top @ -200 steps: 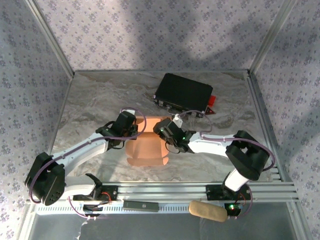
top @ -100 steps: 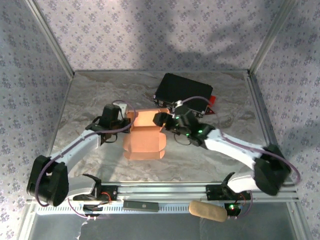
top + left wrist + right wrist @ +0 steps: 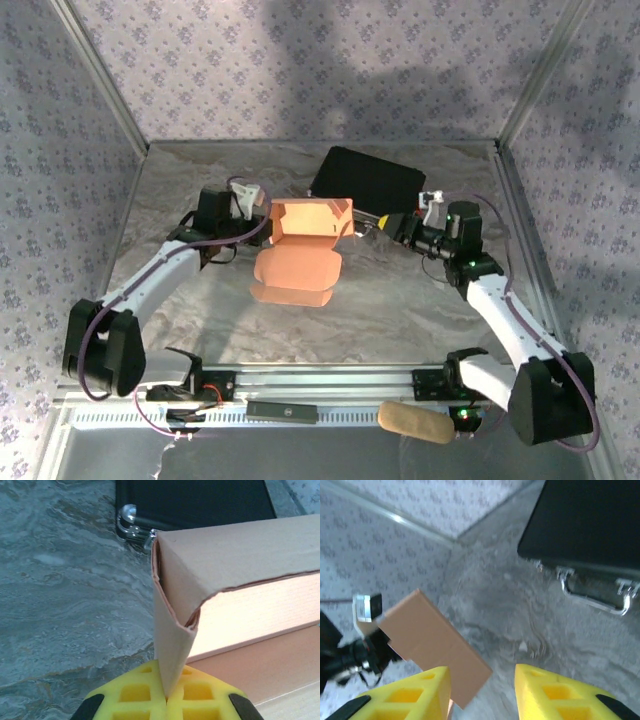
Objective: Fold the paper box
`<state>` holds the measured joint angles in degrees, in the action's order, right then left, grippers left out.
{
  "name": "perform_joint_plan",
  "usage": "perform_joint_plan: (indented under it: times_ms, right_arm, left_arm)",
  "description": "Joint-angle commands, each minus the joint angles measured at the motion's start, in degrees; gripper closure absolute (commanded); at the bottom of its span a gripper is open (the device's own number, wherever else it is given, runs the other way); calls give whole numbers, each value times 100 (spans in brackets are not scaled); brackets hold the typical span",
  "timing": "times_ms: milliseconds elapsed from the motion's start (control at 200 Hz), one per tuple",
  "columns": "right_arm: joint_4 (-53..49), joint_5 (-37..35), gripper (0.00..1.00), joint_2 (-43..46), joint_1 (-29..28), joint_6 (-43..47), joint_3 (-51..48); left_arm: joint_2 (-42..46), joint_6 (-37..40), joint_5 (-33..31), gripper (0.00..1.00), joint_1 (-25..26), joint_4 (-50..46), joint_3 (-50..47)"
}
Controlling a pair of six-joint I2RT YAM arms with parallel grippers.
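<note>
Paper box (image 3: 235, 580) — its corner flap pinched in the pressed-together left jaws — now stands raised just beyond them. Right jaws, spread and empty, have drawn back from it toward the black case (image 3: 370, 182); the near flap likely folds next.

The black case (image 3: 368, 180) lies flat and closed on the marbled table (image 3: 190, 190), with silver latches (image 3: 622, 587) along its front edge. Patterned walls (image 3: 300, 60) stand behind the case and to both sides of it. Well in front of the case runs an aluminium rail (image 3: 340, 383). Beyond that lie a black bar (image 3: 282, 409) and a tan roll (image 3: 415, 422).
</note>
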<state>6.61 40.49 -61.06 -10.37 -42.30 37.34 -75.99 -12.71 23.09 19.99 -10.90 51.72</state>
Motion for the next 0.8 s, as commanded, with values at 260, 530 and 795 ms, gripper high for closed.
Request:
perform_joint_plan:
  times_ms: [260, 530, 795]
  right_arm:
    - [-323, 984, 61, -662, -247, 1822, 578]
    - [52, 1288, 61, -1267, -446, 2051, 742]
    - [69, 1187, 63, -1321, -616, 2222, 825]
  left_arm:
    - [-160, 260, 591, 100, -30, -211, 337]
    - [-274, 278, 680, 100, -25, -289, 404]
    - [-324, 317, 582, 100, 46, -321, 433]
